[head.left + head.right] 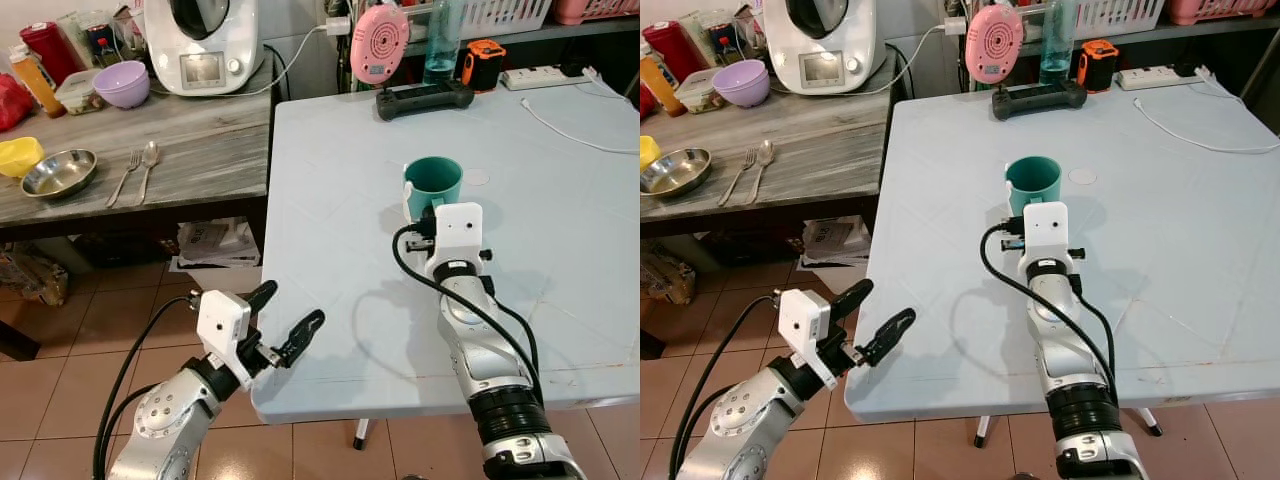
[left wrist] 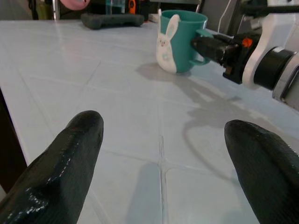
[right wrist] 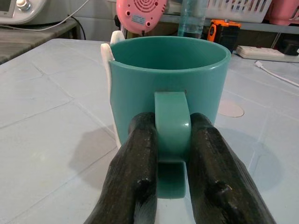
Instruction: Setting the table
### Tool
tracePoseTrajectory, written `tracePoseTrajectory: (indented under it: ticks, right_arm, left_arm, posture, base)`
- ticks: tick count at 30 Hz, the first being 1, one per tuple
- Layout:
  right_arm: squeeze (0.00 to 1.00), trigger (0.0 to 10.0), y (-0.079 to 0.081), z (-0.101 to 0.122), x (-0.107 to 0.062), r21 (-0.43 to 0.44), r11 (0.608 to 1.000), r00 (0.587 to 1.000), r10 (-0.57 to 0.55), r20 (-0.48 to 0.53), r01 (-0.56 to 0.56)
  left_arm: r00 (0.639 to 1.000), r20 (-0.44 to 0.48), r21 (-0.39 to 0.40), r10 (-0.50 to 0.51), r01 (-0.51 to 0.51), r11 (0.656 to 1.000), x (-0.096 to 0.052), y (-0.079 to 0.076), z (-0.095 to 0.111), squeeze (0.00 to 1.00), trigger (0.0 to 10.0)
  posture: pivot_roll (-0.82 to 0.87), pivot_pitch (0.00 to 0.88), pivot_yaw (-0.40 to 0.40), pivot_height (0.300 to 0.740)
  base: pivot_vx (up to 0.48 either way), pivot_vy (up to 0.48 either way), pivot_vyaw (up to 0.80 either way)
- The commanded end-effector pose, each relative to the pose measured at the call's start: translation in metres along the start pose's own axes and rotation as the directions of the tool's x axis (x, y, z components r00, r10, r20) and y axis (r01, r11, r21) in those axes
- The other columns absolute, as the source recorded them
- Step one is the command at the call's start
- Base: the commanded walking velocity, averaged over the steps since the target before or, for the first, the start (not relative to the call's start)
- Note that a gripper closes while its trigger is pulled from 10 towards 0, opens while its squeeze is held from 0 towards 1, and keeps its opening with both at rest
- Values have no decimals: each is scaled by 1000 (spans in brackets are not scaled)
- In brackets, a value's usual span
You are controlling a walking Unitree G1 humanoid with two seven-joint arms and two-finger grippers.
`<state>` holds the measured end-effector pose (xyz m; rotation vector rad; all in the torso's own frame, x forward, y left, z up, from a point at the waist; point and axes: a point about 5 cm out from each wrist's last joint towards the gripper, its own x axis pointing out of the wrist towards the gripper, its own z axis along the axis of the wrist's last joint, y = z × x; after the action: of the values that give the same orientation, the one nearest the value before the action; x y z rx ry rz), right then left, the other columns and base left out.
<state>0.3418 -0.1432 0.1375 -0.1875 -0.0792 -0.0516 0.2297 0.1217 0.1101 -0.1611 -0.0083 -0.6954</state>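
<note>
A teal mug [image 1: 432, 180] with a white rabbit figure on its side stands upright on the pale blue table [image 1: 560, 250]. My right gripper [image 3: 171, 154] is shut on the teal mug's handle [image 3: 172, 122], one black finger on each side of it. The mug rests on the tabletop in the left wrist view [image 2: 180, 39]. My left gripper [image 1: 280, 325] is open with nothing in it, hovering just off the table's near left corner. A fork [image 1: 124, 176] and spoon [image 1: 148, 165] lie on the wooden side counter [image 1: 200, 150], beside a steel bowl [image 1: 59, 172].
On the counter stand a purple bowl [image 1: 121, 83], a yellow bowl [image 1: 18, 156] and a white kitchen appliance [image 1: 203, 42]. At the table's far edge are a black controller [image 1: 424, 100], a pink fan [image 1: 379, 42], an orange device [image 1: 483, 63] and a white cable [image 1: 570, 135].
</note>
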Motion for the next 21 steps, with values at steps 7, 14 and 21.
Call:
tracePoseTrajectory:
  ticks: [7,14,21]
  right_arm:
    - [0,0,3,2,1,-5,1000,1000,26,10,-26]
    - [0,275,14,16,-5,99,985,990,136,47,-140]
    - [0,10000,17,29,-10,104,977,979,177,102,-187]
  left_arm:
    - [1000,0,15,5,-5,1000,0,1,4,0,10000]
    - [951,59,20,304,-306,952,-2,37,9,0,10000]
    - [839,96,26,536,-540,841,-13,73,16,0,10000]
  posture:
    - [-97,71,108,740]
    - [-97,58,92,740]
    - [-99,48,82,740]
  base:
    - [0,0,0]
    - [0,0,0]
    - [0,0,0]
